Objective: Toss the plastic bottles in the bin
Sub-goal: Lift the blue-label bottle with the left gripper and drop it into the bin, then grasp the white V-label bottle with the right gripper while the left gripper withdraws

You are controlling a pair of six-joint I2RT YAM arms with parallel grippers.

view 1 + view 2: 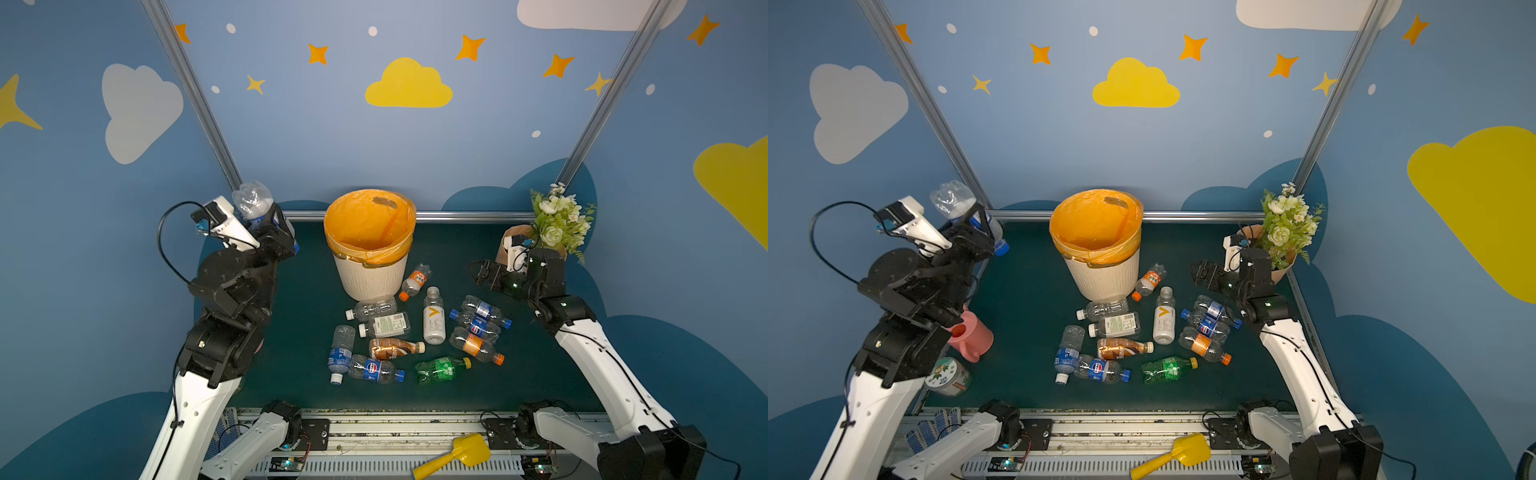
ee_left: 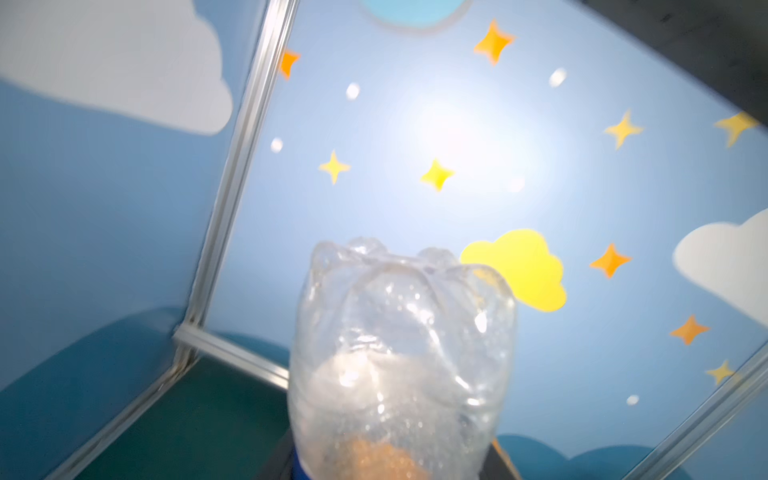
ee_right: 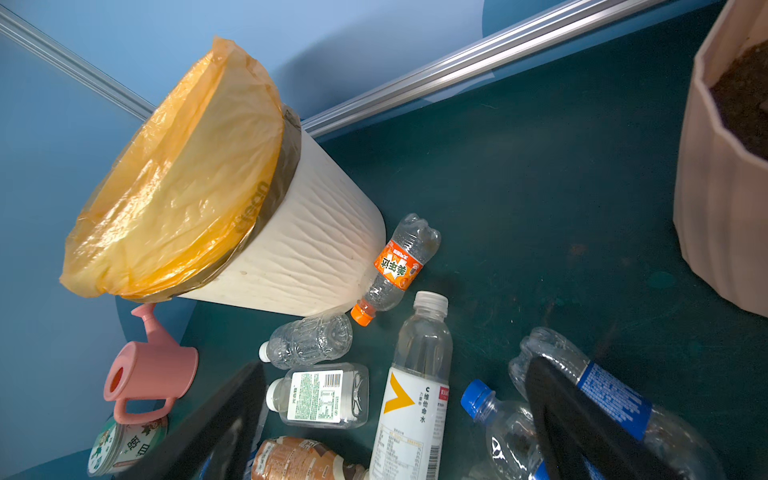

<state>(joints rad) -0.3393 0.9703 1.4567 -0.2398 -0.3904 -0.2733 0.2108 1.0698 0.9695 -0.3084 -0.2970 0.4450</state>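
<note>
One clear bottle (image 1: 252, 201) is pinched base-up in my left gripper (image 1: 268, 226), the bin (image 1: 370, 274) lower to its right, while my right gripper (image 1: 478, 270) hangs spread wide over the other bottles (image 1: 482, 309).

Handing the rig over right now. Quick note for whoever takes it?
Left gripper: shut on a clear blue-capped bottle, raised base-up, left of the bin, not over it yet.
Right gripper: open, empty, above the right side of the mat.
Done: no bottle visible in the bin.
Left: drop the held one in, then eleven more lying on the mat in front of the bin, including the green bottle, brown bottle and white bottle.
</note>
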